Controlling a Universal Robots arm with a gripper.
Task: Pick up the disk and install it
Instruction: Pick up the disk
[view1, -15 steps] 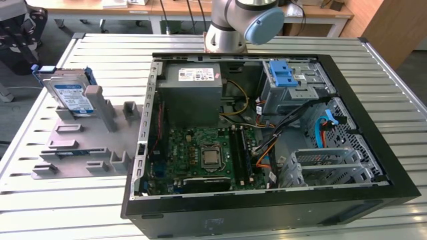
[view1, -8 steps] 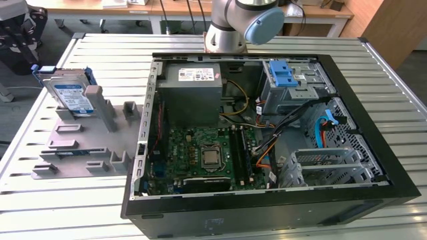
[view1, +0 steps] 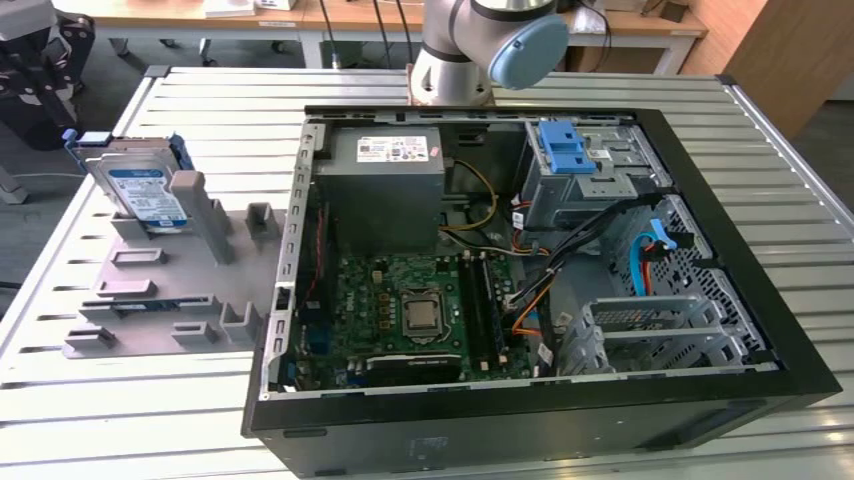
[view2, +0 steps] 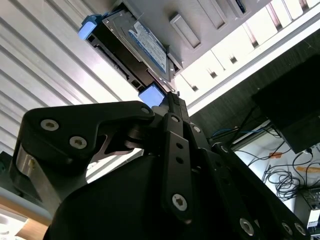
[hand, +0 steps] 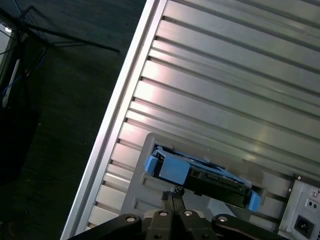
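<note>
The pincer (hand: 173, 193) has its 2 fingertips pressed together, gripping nothing. It hangs just off the blue-bracketed end of the disk (hand: 202, 175), and I cannot tell whether it touches the bracket. The disk stands on edge in a grey holder (view1: 160, 290) on the tabletop (view1: 200, 90), beside the open computer case (view1: 534, 250) and outside it. By my judgement the task has barely begun: the disk is not yet lifted from its holder, and fitting it into the case is all left to do.
</note>
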